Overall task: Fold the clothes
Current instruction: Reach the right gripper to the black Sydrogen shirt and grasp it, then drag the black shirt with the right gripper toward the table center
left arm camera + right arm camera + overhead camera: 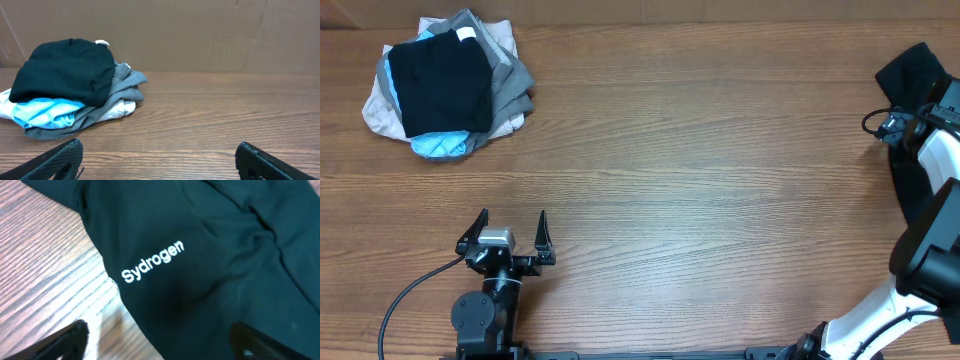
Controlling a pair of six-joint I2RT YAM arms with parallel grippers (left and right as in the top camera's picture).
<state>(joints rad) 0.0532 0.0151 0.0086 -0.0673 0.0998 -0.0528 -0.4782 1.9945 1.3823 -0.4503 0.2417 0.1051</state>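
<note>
The black shirt (918, 72) lies bunched at the table's far right edge, partly under my right arm. In the right wrist view it (210, 255) fills most of the frame, with white "Sydrogen" lettering showing. My right gripper (157, 342) is open just above the shirt's edge, holding nothing; in the overhead view its fingers are hidden by the arm. My left gripper (512, 232) is open and empty near the front left of the table, also seen in the left wrist view (157, 160).
A stacked pile of black, grey, beige and light-blue garments (445, 85) sits at the back left, also in the left wrist view (70, 85). A brown cardboard wall (200, 35) stands behind the wooden table (700, 170).
</note>
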